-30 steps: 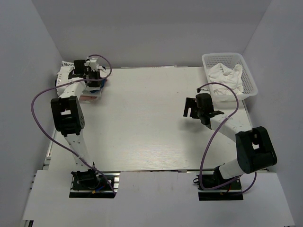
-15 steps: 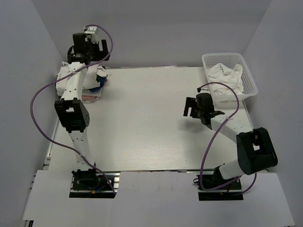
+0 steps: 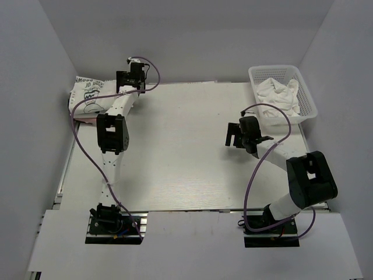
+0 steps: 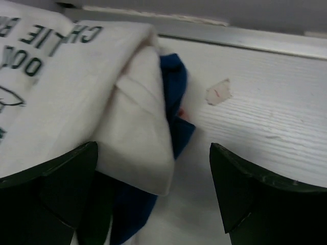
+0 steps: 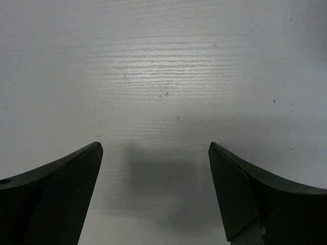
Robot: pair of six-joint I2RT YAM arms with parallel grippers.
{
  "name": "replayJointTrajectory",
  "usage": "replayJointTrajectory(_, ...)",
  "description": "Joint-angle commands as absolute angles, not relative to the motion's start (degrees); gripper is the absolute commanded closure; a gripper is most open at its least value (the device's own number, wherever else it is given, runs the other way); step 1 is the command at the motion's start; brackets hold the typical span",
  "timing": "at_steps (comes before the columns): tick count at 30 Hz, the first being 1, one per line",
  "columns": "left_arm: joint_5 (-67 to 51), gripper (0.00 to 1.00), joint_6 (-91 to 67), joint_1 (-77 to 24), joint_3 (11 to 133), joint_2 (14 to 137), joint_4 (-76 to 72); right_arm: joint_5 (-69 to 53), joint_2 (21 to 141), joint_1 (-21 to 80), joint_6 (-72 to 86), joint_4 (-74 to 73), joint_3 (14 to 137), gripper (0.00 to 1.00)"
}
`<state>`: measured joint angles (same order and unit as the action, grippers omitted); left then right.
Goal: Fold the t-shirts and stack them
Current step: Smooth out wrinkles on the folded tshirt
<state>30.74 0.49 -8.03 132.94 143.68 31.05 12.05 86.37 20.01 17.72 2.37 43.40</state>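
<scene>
- the left tool [image 3: 133, 76] hangs with its jaws spread as wide as they go and nothing between them, at the far left of the table [image 3: 186, 163], just beside the stack's right edge.
- the folded white charlie brown t-shirt [image 4: 61, 87] lies on top of the stack in the far-left corner, over a blue-printed t-shirt [image 4: 173, 87] whose edge peeks out. by the look of it, that top shirt is set down and the tool is free of it.
- the right tool [image 3: 235, 134] is wide open and empty too, over bare table right of centre, probably waiting for its turn.
- the white basket [image 3: 310, 100] at the far right holds a crumpled white garment [image 3: 280, 93], likely the next to fold.
- nothing stands between the right tool and the basket; a small label scrap [image 4: 218, 93] lies near the stack.
</scene>
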Motion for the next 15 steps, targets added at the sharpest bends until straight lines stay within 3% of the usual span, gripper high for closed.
replayJointTrajectory(1, 46.85, 0.0, 1.58, -7.56, 133.33, 138.08, 25.22, 12.3, 87.36, 20.13, 17.58, 1.76, 45.88, 0.1)
replayJointTrajectory(7, 48.87, 0.0, 4.39, -8.17, 132.71, 135.53, 22.68, 11.51, 88.42, 20.21, 17.58, 1.84, 46.32, 0.1)
replayJointTrajectory(15, 40.8, 0.0, 9.41, -7.48, 138.95, 139.13, 24.69, 11.25, 89.03, 20.13, 17.67, 1.76, 46.58, 0.1)
